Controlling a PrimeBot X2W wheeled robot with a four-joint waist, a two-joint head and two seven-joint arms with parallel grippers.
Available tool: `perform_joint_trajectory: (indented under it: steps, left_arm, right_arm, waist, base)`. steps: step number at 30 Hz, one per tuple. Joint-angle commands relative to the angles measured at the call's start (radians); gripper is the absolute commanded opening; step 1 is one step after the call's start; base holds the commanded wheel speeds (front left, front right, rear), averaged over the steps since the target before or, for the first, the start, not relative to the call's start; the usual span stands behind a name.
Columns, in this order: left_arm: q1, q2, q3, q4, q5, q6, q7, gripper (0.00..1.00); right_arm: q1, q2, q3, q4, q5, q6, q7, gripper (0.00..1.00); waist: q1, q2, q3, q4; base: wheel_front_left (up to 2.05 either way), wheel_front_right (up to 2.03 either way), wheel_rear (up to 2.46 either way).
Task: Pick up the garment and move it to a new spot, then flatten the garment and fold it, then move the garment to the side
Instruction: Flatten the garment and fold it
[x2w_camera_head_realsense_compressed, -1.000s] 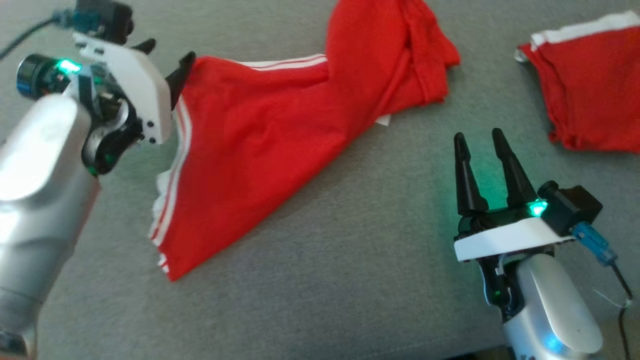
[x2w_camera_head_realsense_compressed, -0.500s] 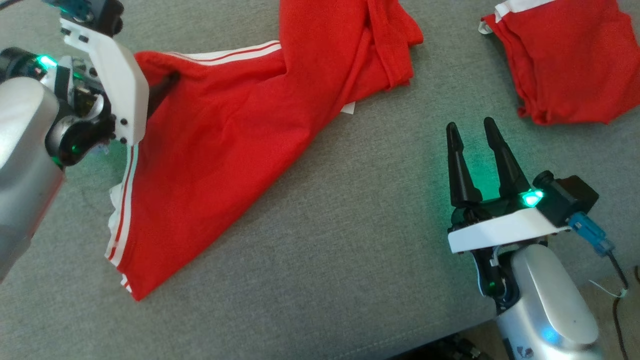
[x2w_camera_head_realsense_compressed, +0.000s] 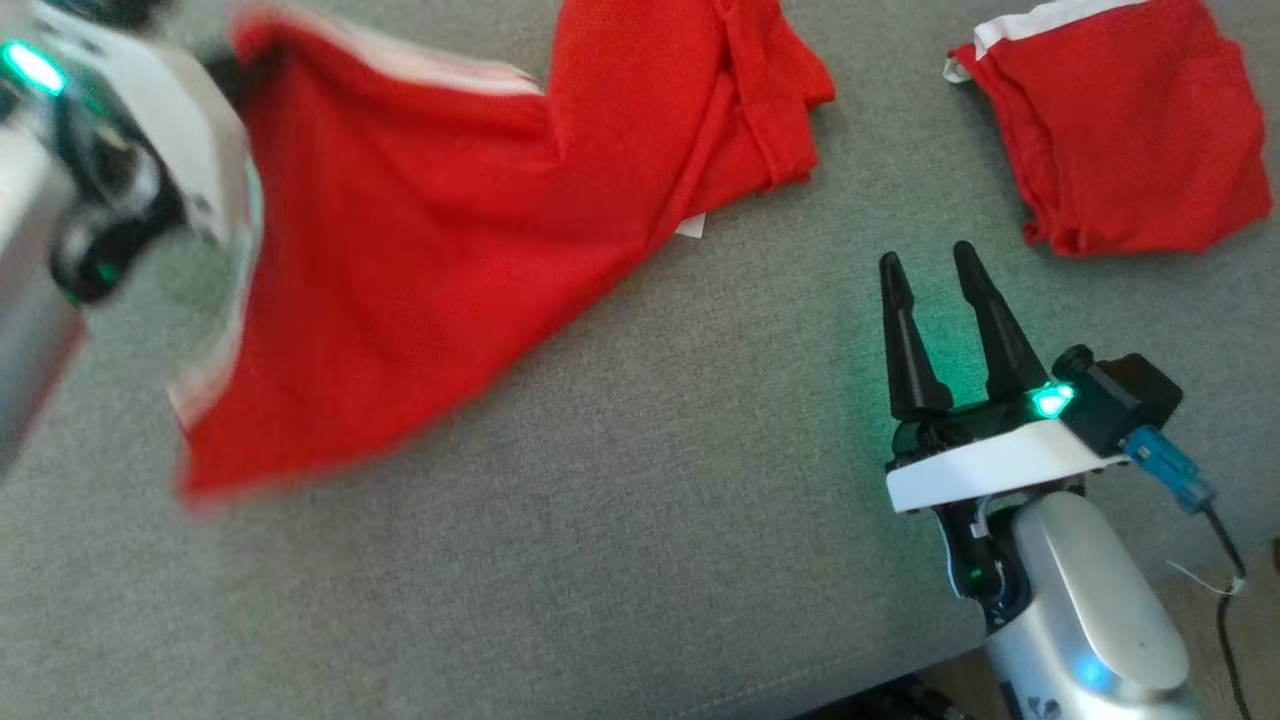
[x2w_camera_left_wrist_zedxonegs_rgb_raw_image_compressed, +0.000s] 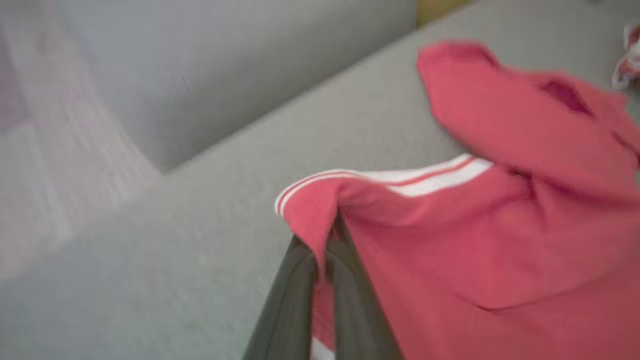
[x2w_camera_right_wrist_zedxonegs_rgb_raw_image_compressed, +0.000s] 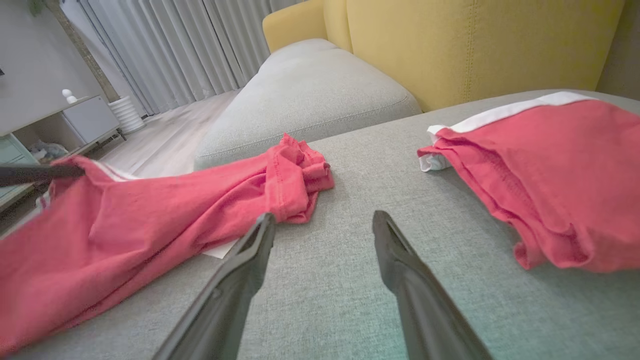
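Observation:
A red garment with white side stripes (x2w_camera_head_realsense_compressed: 450, 230) lies stretched across the grey sofa seat (x2w_camera_head_realsense_compressed: 640, 540), its far end bunched at the top middle. My left gripper (x2w_camera_head_realsense_compressed: 228, 68), blurred at the upper left, is shut on the garment's striped corner. In the left wrist view the left gripper (x2w_camera_left_wrist_zedxonegs_rgb_raw_image_compressed: 330, 240) pinches that red-and-white edge (x2w_camera_left_wrist_zedxonegs_rgb_raw_image_compressed: 380, 180) and holds it off the seat. My right gripper (x2w_camera_head_realsense_compressed: 928, 260) rests open at the lower right, above bare seat and apart from any cloth. In the right wrist view the right gripper (x2w_camera_right_wrist_zedxonegs_rgb_raw_image_compressed: 324, 216) stands open, with the garment (x2w_camera_right_wrist_zedxonegs_rgb_raw_image_compressed: 150, 215) on its left.
A second red garment with a white band (x2w_camera_head_realsense_compressed: 1120, 140) lies folded at the upper right, also seen as a red bundle (x2w_camera_right_wrist_zedxonegs_rgb_raw_image_compressed: 550, 165). A yellow backrest (x2w_camera_right_wrist_zedxonegs_rgb_raw_image_compressed: 475, 45) and a grey cushion (x2w_camera_right_wrist_zedxonegs_rgb_raw_image_compressed: 310, 85) stand beyond. The seat's front edge (x2w_camera_head_realsense_compressed: 900, 680) runs close below my right arm.
The head camera has shifted. My left gripper has pulled the striped corner up and towards the upper left; the garment's near hem has lifted and blurred. The right gripper stays open.

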Motion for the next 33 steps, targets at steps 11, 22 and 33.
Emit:
perform_joint_trajectory:
  steps: [11, 22, 33]
  left_arm:
    - [-0.374, -0.087, 0.115, 0.159, 0.28, 0.073, -0.587, 0.0]
    - [-0.345, -0.082, -0.028, 0.06, 0.556, 0.021, -0.639, 0.0]
    - [0.071, 0.126, -0.225, -0.067, 0.515, 0.003, -0.611, 0.0]
  right_arm:
    - [0.009, -0.002, 0.07, -0.012, 0.023, 0.007, -0.011, 1.0]
    - [0.041, -0.002, 0.051, -0.01, 0.009, 0.007, -0.011, 1.0]
    - [0.063, -0.002, 0.002, 0.005, -0.015, 0.007, -0.011, 1.0]
  waist:
    - [0.0, 0.0, -0.068, -0.035]
    - [0.0, 0.0, -0.101, 0.028]
    - [0.0, 0.0, -0.152, 0.142]
  base:
    - [0.0, 0.0, 0.0]
    - [0.0, 0.0, 0.0]
    - [0.0, 0.0, 0.0]
